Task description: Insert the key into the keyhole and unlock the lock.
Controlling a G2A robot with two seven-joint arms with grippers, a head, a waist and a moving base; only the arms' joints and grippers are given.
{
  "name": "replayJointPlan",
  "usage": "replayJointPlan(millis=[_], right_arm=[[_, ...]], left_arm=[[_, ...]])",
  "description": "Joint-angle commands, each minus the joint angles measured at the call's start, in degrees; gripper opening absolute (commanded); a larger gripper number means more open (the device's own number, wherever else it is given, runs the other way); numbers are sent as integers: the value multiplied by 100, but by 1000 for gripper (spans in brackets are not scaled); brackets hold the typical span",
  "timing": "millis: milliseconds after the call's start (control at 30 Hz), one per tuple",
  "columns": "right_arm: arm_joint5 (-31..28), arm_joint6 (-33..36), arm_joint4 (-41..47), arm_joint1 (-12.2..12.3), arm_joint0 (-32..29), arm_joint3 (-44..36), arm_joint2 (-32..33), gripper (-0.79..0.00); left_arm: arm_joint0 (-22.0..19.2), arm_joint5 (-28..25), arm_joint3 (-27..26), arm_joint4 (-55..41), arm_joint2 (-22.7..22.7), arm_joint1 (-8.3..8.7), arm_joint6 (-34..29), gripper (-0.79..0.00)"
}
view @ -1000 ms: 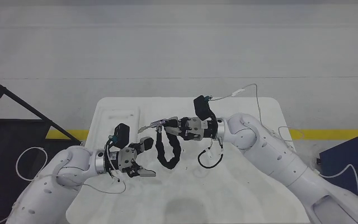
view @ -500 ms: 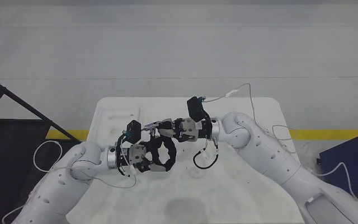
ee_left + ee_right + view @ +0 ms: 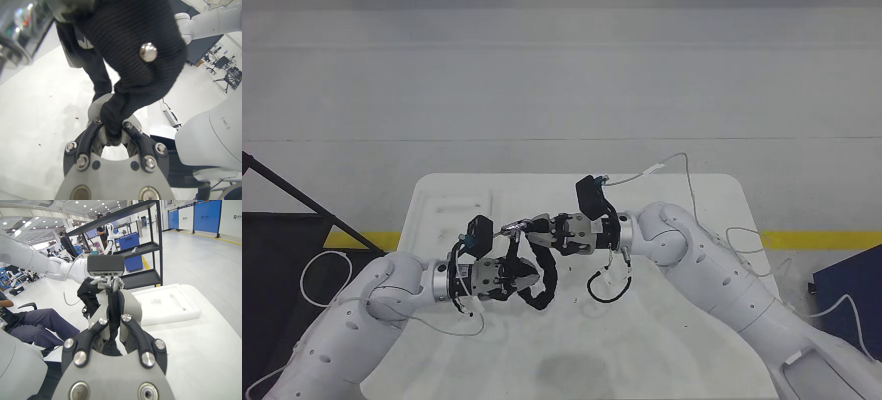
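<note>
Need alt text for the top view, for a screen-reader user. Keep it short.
The left claw and right claw meet over a white table, both shut on a black fabric-sleeved lock that loops between them. A white foam tray lies at the table's far left corner.

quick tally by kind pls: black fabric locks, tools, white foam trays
black fabric lock: 1
tools: 2 (left tool, right tool, both shut on the lock)
white foam tray: 1
total: 4
</note>
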Motion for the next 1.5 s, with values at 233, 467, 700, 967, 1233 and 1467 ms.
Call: replayJointPlan(millis=[233,467,700,967,1233,1467], right_arm=[[-30,134,-26,13,-188,41,223,-785],[-57,232,-56,42,-375,44,396,-785],[134,493,-159,67,-544,29,495,-785],[213,638,-147,91,-736,20,626,-785],[248,647,-234,186,-974,0,968,-785],[219,575,-383,396,-1389,-217,1618,-785]], left_arm=[[307,-166,-273,77,-312,55,99,-785],[647,-240,-680,135,-652,115,247,-785],[1014,-240,-1080,69,-1077,214,408,-785],[1539,-240,-1617,28,-1598,364,579,-785],[2094,-240,-1746,-80,-1904,523,728,-785],[1907,-240,-1092,-516,-1489,622,285,-785]])
